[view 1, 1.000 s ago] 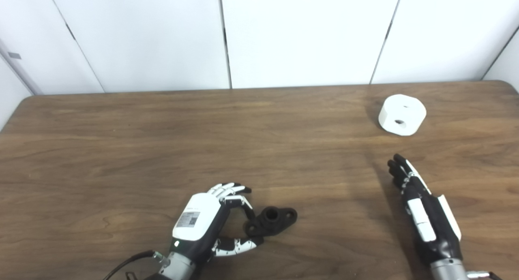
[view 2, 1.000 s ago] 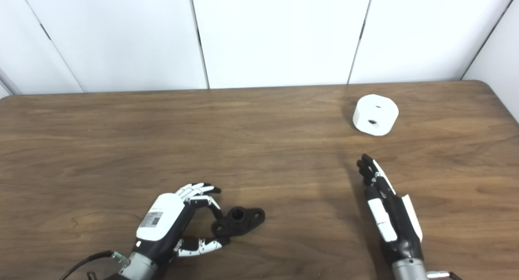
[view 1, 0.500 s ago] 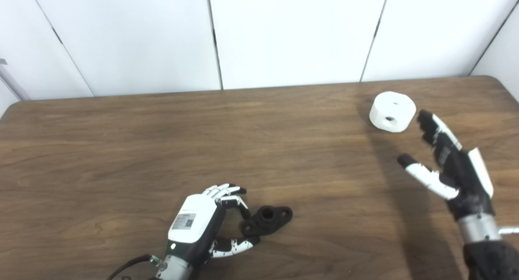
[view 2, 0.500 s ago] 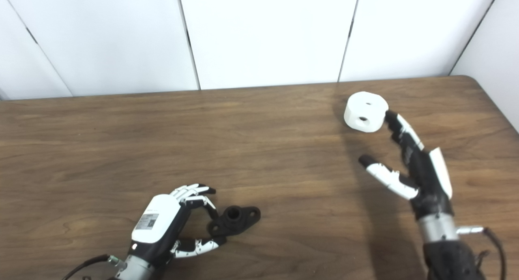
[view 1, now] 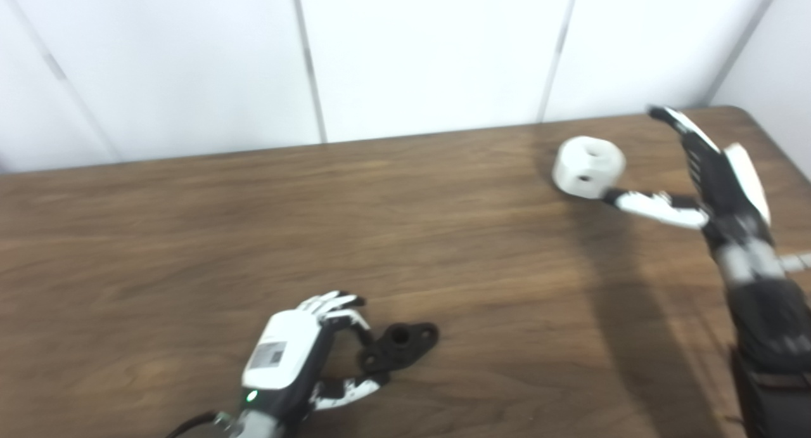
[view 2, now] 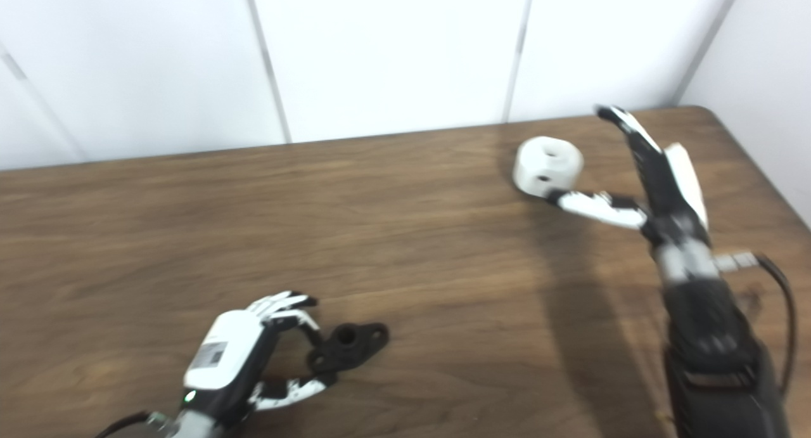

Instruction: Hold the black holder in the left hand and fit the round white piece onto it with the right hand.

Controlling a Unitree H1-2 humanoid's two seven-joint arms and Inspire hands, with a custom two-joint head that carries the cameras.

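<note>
The black holder (view 1: 400, 345) lies flat on the wooden table (view 1: 190, 235) near the front, a flanged piece with a round socket. My left hand (view 1: 298, 355) rests just left of it, fingers and thumb curved around its left end; whether they touch it I cannot tell. The round white piece (view 1: 588, 167), a short cylinder with small holes, sits at the far right of the table. My right hand (view 1: 703, 178) is open beside it on its right, thumb tip in the air, in view just in front of its near edge, fingers stretched past it toward the wall.
White wall panels (view 1: 431, 51) stand right behind the table's far edge. The table's right edge and rounded corner (view 2: 716, 118) lie close to my right arm. A cable (view 2: 776, 286) hangs off the right wrist.
The whole picture has shifted left, so the camera turned right. My right hand went forward and now flanks the white piece, thumb in the air, in view just in front of its near edge. The left hand and holder kept their places.
</note>
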